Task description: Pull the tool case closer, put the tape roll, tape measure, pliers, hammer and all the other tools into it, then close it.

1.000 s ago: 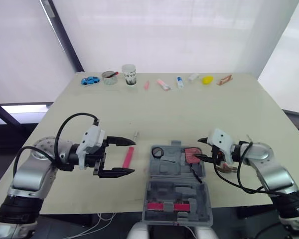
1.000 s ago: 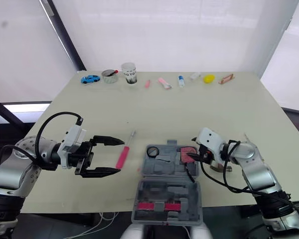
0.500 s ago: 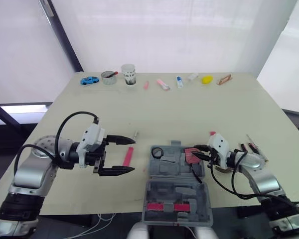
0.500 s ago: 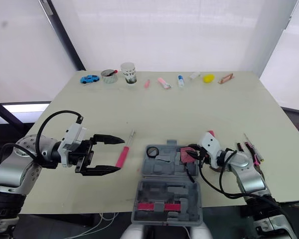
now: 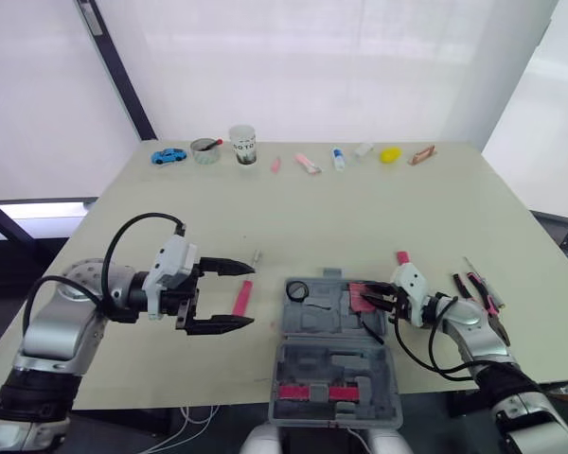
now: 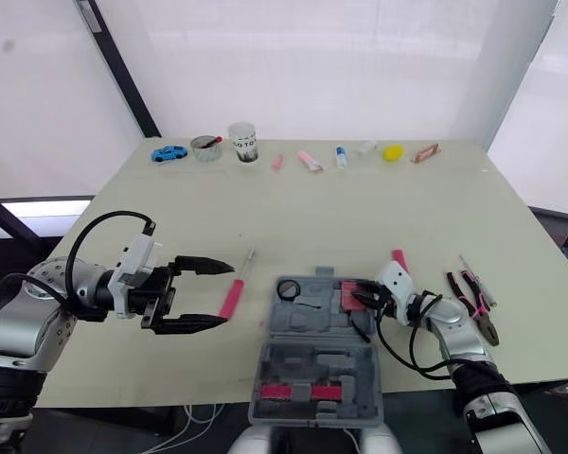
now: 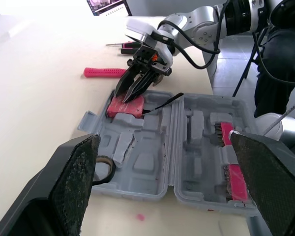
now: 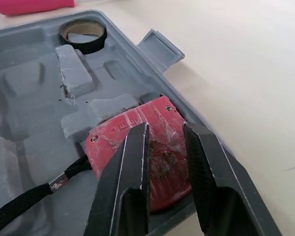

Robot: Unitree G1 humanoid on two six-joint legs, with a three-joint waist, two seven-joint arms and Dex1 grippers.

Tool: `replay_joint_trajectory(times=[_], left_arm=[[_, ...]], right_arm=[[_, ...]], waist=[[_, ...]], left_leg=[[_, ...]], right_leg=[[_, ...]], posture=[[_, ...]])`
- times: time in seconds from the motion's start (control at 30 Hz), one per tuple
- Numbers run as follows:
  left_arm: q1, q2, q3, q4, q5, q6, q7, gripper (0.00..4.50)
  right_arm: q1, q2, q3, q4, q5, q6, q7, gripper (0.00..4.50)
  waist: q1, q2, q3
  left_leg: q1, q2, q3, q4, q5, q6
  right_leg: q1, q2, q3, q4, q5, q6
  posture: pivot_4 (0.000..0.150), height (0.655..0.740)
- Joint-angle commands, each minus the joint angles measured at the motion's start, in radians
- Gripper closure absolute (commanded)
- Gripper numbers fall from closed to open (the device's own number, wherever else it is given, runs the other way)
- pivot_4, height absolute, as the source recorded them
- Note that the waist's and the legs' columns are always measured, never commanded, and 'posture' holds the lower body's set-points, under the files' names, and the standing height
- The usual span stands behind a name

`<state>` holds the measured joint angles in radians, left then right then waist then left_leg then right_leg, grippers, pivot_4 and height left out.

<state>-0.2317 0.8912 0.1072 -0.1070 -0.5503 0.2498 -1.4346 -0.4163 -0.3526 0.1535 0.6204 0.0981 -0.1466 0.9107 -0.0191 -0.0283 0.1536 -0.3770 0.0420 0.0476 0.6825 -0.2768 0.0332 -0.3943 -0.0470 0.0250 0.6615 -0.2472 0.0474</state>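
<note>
— At the near edge of the table (image 5: 360, 208), what lies between the two arms?

— A grey tool case (image 5: 322, 326), opened flat, with one half nearer the robot and one half farther away. A black tape roll (image 5: 296, 290) sits in a round pocket at the left end of the far half. A red tape measure (image 8: 137, 147) lies in the pocket at the right end of that half, and its black strap (image 5: 372, 326) trails across the moulded insert.

— How is the right arm posed?

— Its forearm runs low over the near right part of the table and points toward the robot's left. The right gripper (image 5: 367, 295) is at the tape measure. Its fingers (image 8: 123, 187) stand a little apart with a narrow gap between them. The tips are against the red face, not closed round it, and they clamp nothing.

— And the left arm?

— The elbow is bent and the forearm is level, reaching in from the left toward the case. The left gripper (image 5: 251, 297) is spread wide and holds nothing. A pink-handled screwdriver (image 6: 230, 298) lies on the table well below the height of its fingertips. From the head, the handle shows between the tips, but they do not touch it.

— What else is around?

— A pink ribbed handle (image 7: 104, 72) lies just beyond the right gripper, and pliers (image 6: 475, 303) lie farther right, near the table's edge. Small items line the far edge, among them a blue toy car (image 5: 169, 154) and a white cup (image 5: 243, 144), well apart from both arms.
</note>
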Motion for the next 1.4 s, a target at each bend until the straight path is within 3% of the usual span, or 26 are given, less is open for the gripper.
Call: replay_joint_trajectory(times=[0.03, 0.17, 0.4, 0.47, 0.5, 0.63, 0.83, 1.1, 1.2, 1.37, 1.4], left_arm=[[0.003, 0.002, 0.024, -0.026, -0.013, -0.002, 0.010, 0.00], [0.030, -0.009, 0.036, -0.027, -0.016, -0.001, 0.033, 0.00], [0.095, -0.047, 0.083, 0.000, -0.023, 0.003, 0.101, 0.00], [0.114, -0.056, 0.093, 0.001, -0.016, 0.002, 0.125, 0.00], [0.125, -0.060, 0.097, -0.004, -0.010, 0.002, 0.142, 0.00], [0.180, -0.083, 0.124, -0.023, -0.005, 0.004, 0.207, 0.00], [0.275, -0.133, 0.191, -0.001, -0.001, -0.027, 0.293, 0.00], [0.405, -0.220, 0.292, 0.071, 0.023, -0.118, 0.393, 0.00], [0.455, -0.248, 0.327, 0.120, 0.035, -0.162, 0.413, 0.00], [0.526, -0.278, 0.377, 0.179, 0.054, -0.241, 0.441, 0.00], [0.542, -0.283, 0.386, 0.182, 0.053, -0.252, 0.445, 0.00]], right_arm=[[0.047, -0.003, 0.078, 0.176, -0.107, 0.068, -0.015, 3.37], [0.041, -0.004, 0.074, 0.148, -0.106, 0.049, -0.025, 3.37], [0.075, -0.008, -0.042, -0.140, 0.023, 0.034, -0.055, 3.37], [0.102, -0.009, -0.080, -0.228, 0.060, 0.044, -0.074, 3.37], [0.123, -0.010, -0.102, -0.275, 0.088, 0.039, -0.074, 3.37], [0.232, -0.024, -0.195, -0.442, 0.194, 0.020, -0.074, 3.37], [0.408, -0.070, -0.328, -0.620, 0.275, 0.078, -0.134, 3.37], [0.681, -0.076, -0.574, -0.679, 0.367, 0.062, -0.195, 3.37], [0.774, -0.058, -0.647, -0.674, 0.398, 0.036, -0.200, 2.54], [0.877, -0.022, -0.735, -0.647, 0.444, 0.003, -0.197, 0.02], [0.899, -0.012, -0.750, -0.637, 0.454, -0.004, -0.191, 0.02]], waist=[[0.000, -0.006, -0.005], [0.002, -0.006, -0.010], [0.005, -0.005, -0.009], [0.006, 0.002, -0.006], [0.006, 0.003, -0.006], [0.006, 0.007, -0.003], [0.006, 0.008, -0.002], [0.007, 0.008, -0.002], [0.008, 0.008, -0.003], [0.004, 0.007, -0.003], [0.005, 0.007, -0.003]], left_leg=[[0.003, 0.000, 0.000, 0.000, 0.000, 0.000], [0.018, 0.005, 0.000, 0.000, 0.000, -0.001], [0.013, 0.005, 0.000, -0.006, 0.000, -0.001], [0.005, 0.004, 0.000, -0.009, 0.000, -0.001], [-0.004, 0.003, 0.000, -0.009, 0.000, -0.001], [-0.021, 0.002, -0.001, -0.009, 0.001, -0.002], [-0.022, 0.001, 0.000, -0.012, 0.001, -0.002], [-0.017, 0.000, 0.000, -0.011, 0.001, -0.002], [-0.016, 0.000, 0.000, -0.011, 0.001, -0.001], [-0.016, 0.002, 0.001, -0.011, 0.001, -0.001], [-0.016, 0.002, 0.001, -0.011, 0.001, -0.001]], right_leg=[[0.003, 0.000, 0.000, 0.000, 0.000, 0.000], [0.016, -0.003, 0.000, -0.001, -0.002, 0.003], [0.010, -0.011, -0.001, -0.002, -0.001, -0.004], [0.003, -0.011, -0.002, -0.002, -0.001, -0.004], [-0.007, -0.011, -0.002, 0.000, -0.001, -0.004], [-0.022, -0.006, -0.003, 0.000, 0.001, 0.000], [-0.022, -0.006, -0.004, -0.005, 0.001, 0.001], [-0.019, -0.005, -0.003, -0.003, -0.002, -0.002], [-0.017, -0.006, -0.002, -0.004, -0.002, -0.002], [-0.018, -0.006, -0.002, -0.004, -0.002, -0.002], [-0.018, -0.006, -0.001, -0.004, -0.002, -0.002]], posture=[[0.150, 0.7400], [0.150, 0.7400], [0.150, 0.7400], [0.150, 0.7400], [0.150, 0.7400], [0.150, 0.7400], [0.150, 0.7400], [0.150, 0.7400], [0.150, 0.7400], [0.150, 0.7400], [0.150, 0.7400]])
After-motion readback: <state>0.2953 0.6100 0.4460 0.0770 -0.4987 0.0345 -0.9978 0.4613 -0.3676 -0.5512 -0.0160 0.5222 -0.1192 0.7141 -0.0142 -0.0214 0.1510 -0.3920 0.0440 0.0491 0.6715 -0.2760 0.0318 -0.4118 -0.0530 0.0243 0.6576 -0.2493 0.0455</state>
